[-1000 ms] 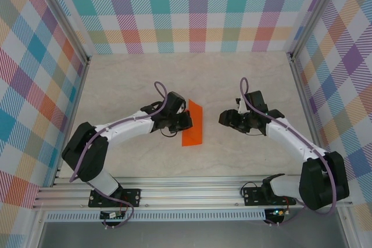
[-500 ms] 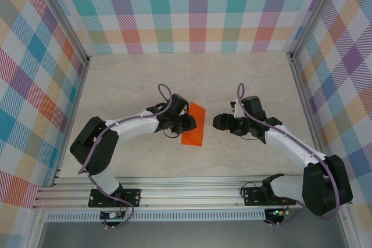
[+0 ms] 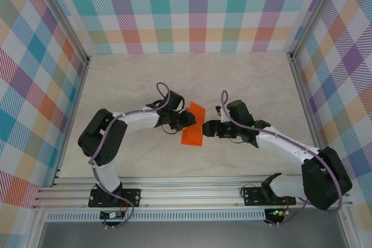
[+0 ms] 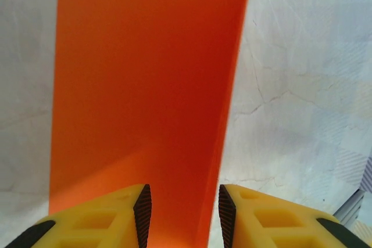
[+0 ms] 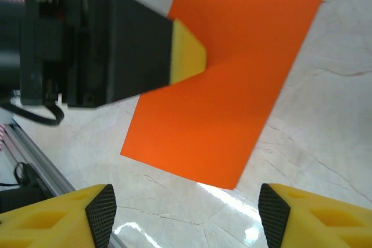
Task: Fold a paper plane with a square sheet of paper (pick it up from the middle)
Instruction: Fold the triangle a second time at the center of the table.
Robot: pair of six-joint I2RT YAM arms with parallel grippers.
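The pale marbled worktop [image 3: 145, 79] takes both arms reaching in toward its middle. There lies the square sheet of paper [image 3: 193, 133], bright orange and folded to a long strip, about midway between the left and right edges. The left tool [image 3: 190, 119] sits over the strip's left side, released, jaws apart, with one long edge of the paper running into the gap. The right tool [image 3: 207, 129] faces it just beside the strip's right edge, jaws spread wide, gripping nothing.
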